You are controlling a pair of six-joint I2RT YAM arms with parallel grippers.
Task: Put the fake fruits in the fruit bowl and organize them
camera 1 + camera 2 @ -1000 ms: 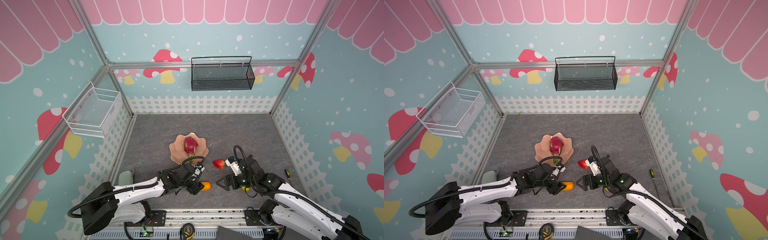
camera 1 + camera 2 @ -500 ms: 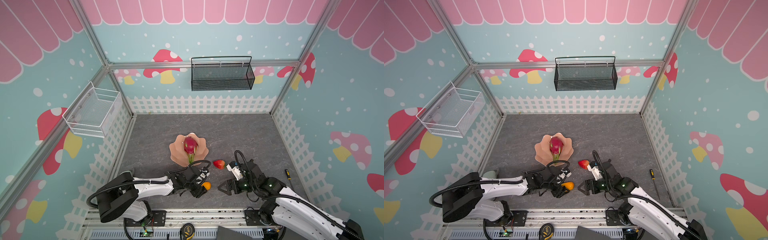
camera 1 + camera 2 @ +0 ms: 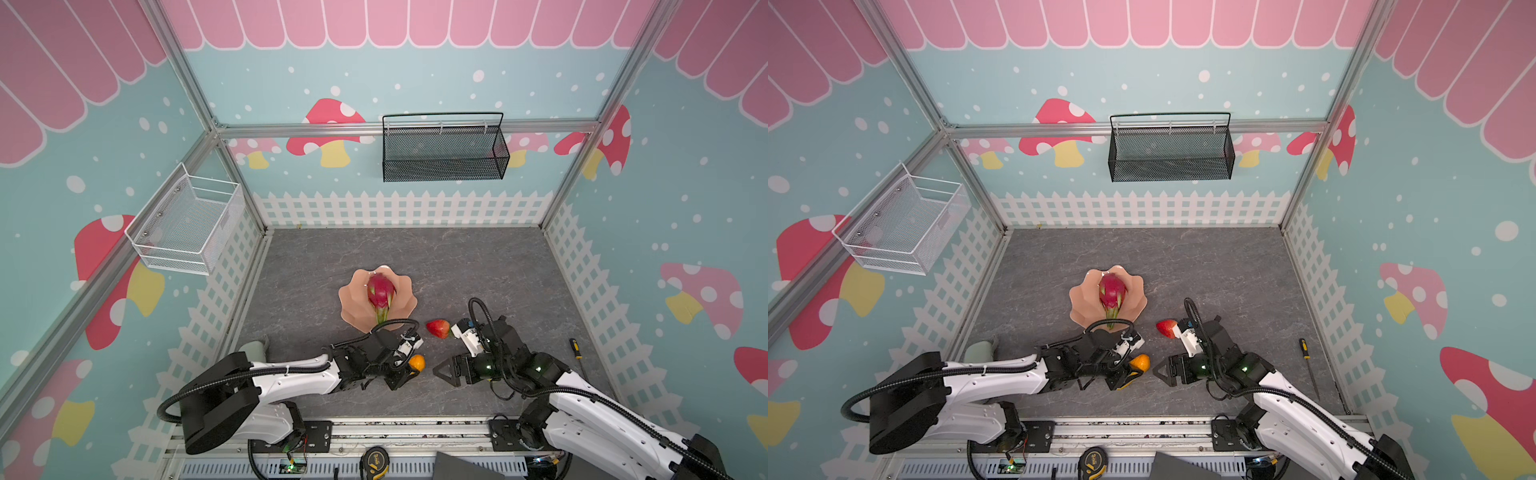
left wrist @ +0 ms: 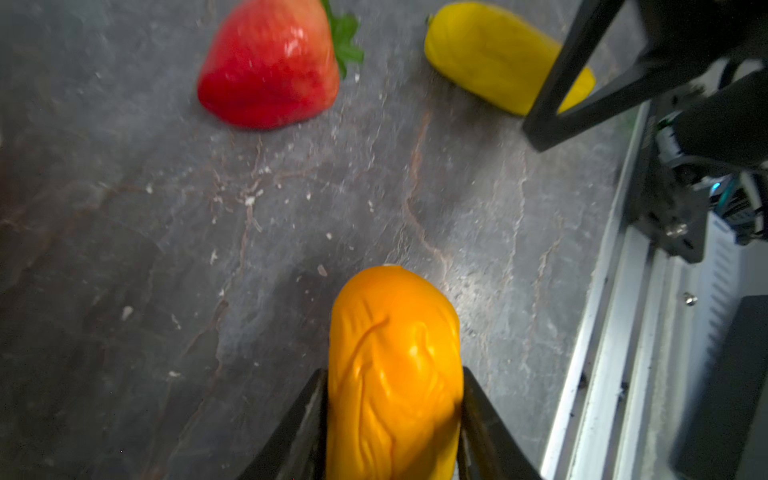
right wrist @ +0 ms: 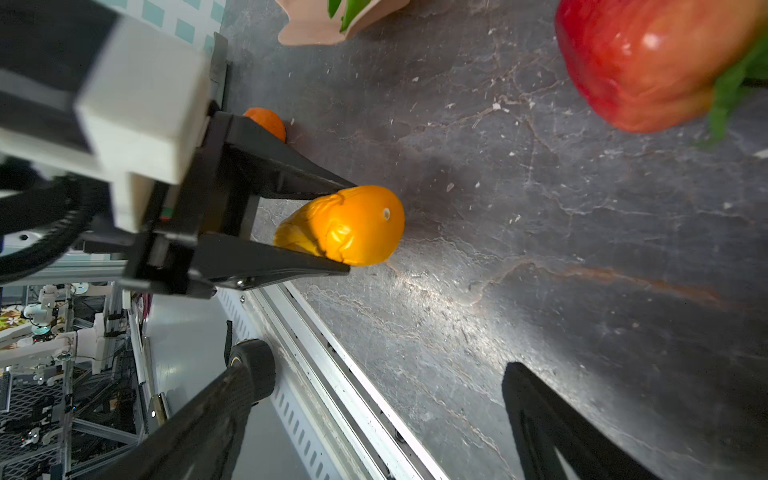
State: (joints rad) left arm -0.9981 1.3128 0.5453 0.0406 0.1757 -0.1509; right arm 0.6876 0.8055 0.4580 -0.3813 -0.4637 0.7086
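On the grey surface (image 3: 457, 270), the fruit bowl (image 3: 353, 299) sits near the middle with the dragon fruit (image 3: 380, 293) lying in it, green tip toward the robot. A black cable loop from the left arm crosses above the bowl's near rim and that green tip. The strawberry (image 3: 437, 328) lies outside the bowl, on its right, just beside the right arm's white camera block. The small orange (image 5: 266, 118) rests on the surface well back from the fingers of the left tool (image 5: 350, 227), under the left arm. In the left wrist view, the yellow bumpy fruit (image 4: 490, 54) lies to the right of the strawberry, and a black finger of the right tool (image 3: 1168, 370) crosses in front of its far end. In both top views the right arm hides this fruit.

A screwdriver (image 3: 575, 349) lies by the right fence, a black mesh basket (image 3: 444, 151) hangs on the back wall and a white wire basket (image 3: 187, 224) on the left wall.

The left tool is clamped on the mango (image 4: 395, 374), one finger on each long side, with the rounded end sticking out past the tips. The mango is low over the surface, possibly touching it. It is well apart from the bowl, near the front rail. The right tool faces it, its jaws spread wide with nothing between them.
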